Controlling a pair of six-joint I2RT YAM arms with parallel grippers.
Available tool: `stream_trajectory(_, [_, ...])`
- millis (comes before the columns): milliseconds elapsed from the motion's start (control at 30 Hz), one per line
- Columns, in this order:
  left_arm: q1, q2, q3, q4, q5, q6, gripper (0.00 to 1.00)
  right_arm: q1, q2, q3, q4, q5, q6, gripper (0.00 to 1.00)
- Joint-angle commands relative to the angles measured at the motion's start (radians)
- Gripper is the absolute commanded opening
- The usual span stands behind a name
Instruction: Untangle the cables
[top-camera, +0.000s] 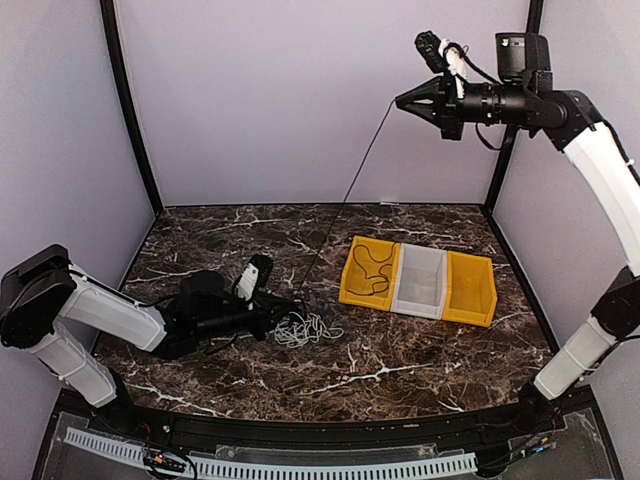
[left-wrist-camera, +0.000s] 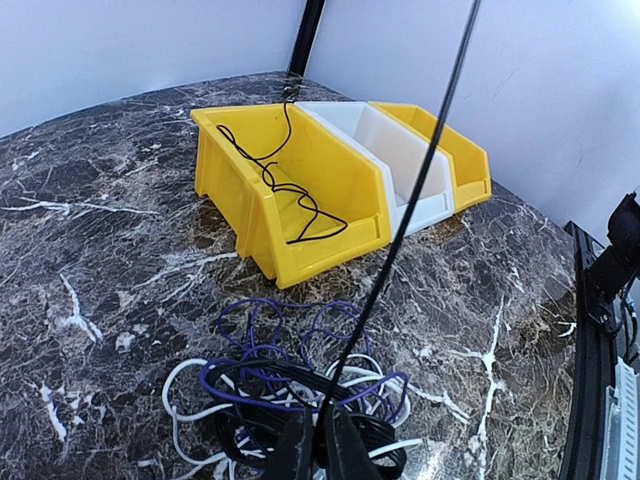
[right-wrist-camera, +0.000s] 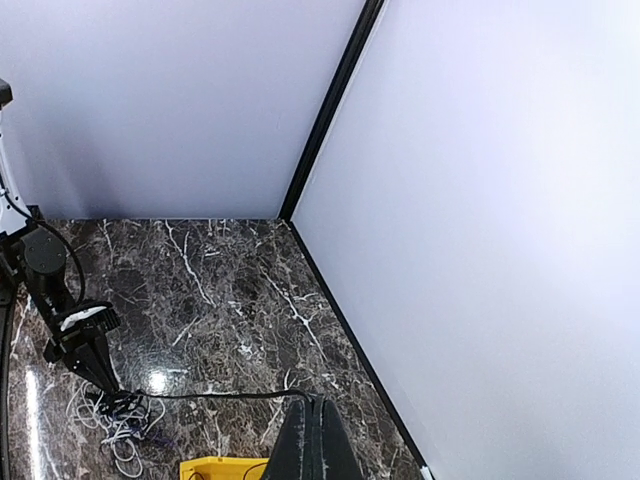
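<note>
Cables beside yellow bin | left gripper clamps them | right gripper pinches black strand

The desk looks like polished dark marble with white veins, glossy enough to catch glare. The white bin and the yellow bins flanking it are smooth, faintly shiny plastic. Away from the white bin, the heaped cables have smooth sheathing.

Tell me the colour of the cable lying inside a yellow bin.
Black; the cable shows best in the left wrist view.
</note>
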Motion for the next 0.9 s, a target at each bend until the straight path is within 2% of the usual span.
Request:
stream_trajectory(0, [0.005,-0.025,-0.019,-0.081,-0.011,0.004,0.04,-0.032,-0.086,-0.183,0.138,-0.057,0.023,0.0])
stream_trajectory(100, [0.005,-0.07,-0.014,-0.089,0.012,0.016,0.02,-0.032,-0.143,-0.431,0.165,-0.076,0.017,0.0])
stream_trajectory(200, [0.005,-0.147,-0.009,-0.136,-0.003,0.022,0.02,-0.023,-0.218,-0.673,0.143,-0.078,-0.057,0.0])
stream_trajectory(400, [0.005,-0.279,-0.002,-0.252,-0.044,0.034,0.02,0.046,-0.363,-1.129,0.12,0.106,-0.185,0.0])
stream_trajectory(433, [0.005,-0.286,0.001,-0.268,-0.041,0.034,0.02,0.054,-0.386,-1.176,0.125,0.132,-0.195,0.08])
stream_trajectory(467, [0.005,-0.296,0.006,-0.272,-0.038,0.033,0.02,0.062,-0.405,-1.208,0.13,0.142,-0.203,0.23])
stream_trajectory(500, [0.005,-0.298,0.007,-0.273,-0.026,0.031,0.02,0.069,-0.412,-1.221,0.127,0.147,-0.209,0.32])
stream_trajectory(533, [0.004,-0.294,0.011,-0.272,-0.02,0.03,0.02,0.077,-0.41,-1.214,0.123,0.149,-0.209,0.37])
stream_trajectory(600, [0.004,-0.272,0.02,-0.264,-0.002,0.031,0.01,0.088,-0.39,-1.169,0.125,0.126,-0.192,0.43])
stream_trajectory(733, [0.003,-0.219,0.041,-0.255,0.04,0.028,0.01,0.114,-0.287,-1.027,0.163,0.011,-0.127,0.45])
stream_trajectory(867, [0.003,-0.211,0.042,-0.247,0.054,0.02,0.01,0.179,-0.107,-0.862,0.169,-0.01,-0.098,0.45])
